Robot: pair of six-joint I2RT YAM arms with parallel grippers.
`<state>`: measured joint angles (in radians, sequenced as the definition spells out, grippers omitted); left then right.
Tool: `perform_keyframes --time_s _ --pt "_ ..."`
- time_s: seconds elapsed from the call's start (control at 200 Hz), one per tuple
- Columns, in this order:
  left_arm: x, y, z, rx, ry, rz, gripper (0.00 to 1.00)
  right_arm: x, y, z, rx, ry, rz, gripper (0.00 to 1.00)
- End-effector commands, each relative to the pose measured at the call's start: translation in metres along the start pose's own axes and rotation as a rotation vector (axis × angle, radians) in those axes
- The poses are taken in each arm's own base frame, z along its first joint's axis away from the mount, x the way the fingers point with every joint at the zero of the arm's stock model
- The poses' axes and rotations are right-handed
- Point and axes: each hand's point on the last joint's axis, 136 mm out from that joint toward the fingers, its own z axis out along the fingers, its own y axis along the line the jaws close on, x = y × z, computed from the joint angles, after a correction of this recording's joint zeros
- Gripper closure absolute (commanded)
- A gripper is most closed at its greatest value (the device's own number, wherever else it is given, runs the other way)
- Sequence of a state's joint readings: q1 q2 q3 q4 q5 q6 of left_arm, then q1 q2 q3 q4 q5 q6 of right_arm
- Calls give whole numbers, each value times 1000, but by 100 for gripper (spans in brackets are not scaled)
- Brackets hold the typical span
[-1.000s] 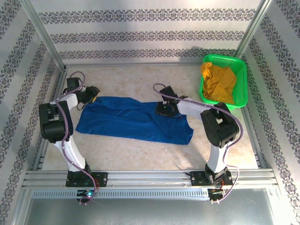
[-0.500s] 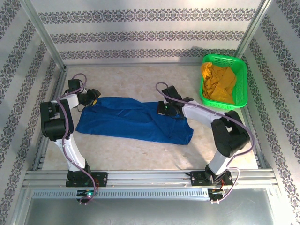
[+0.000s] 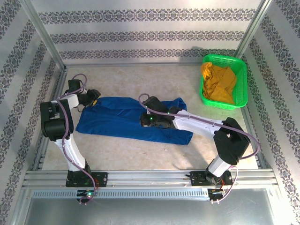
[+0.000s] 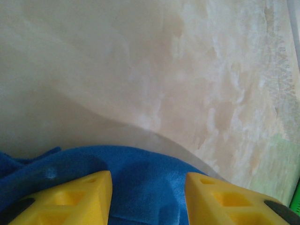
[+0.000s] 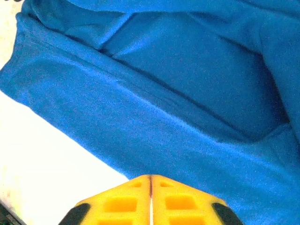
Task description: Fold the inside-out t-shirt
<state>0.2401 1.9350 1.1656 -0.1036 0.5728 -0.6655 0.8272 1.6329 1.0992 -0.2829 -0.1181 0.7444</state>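
White arms (image 3: 193, 123), black joints (image 3: 50, 120), purple cables (image 3: 77, 75).

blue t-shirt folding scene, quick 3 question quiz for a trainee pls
1. True or false: the mustard-yellow garment lies in the green plastic basket.
2. Whose yellow fingers are pressed together? A) left gripper B) right gripper
3. Seen from above, at which end of the royal-blue cotton t-shirt is the left gripper?

Key: 1 true; 2 B; 3 its left end, at the far corner.
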Motion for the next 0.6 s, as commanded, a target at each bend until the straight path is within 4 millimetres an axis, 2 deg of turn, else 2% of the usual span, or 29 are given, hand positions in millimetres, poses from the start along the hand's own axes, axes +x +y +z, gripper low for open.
perform_keyframes --time_s 0.0,0.09,0.22,0.35,0.485,0.595 --pt "4 0 -1 1 2 5 55 -23 -51 -9 106 -95 124 53" --pt "4 0 0 8 4 0 55 -44 -87 -14 160 -139 167 47" --pt "5 2 1 2 11 2 55 -70 -119 -3 195 -130 185 47" --pt "5 2 1 -2 15 7 55 -82 -129 17 211 -75 172 47" --pt "5 2 2 -2 18 2 55 -80 -136 34 237 -34 169 47" --pt "5 2 2 1 18 0 55 -74 -146 40 273 -23 186 47"
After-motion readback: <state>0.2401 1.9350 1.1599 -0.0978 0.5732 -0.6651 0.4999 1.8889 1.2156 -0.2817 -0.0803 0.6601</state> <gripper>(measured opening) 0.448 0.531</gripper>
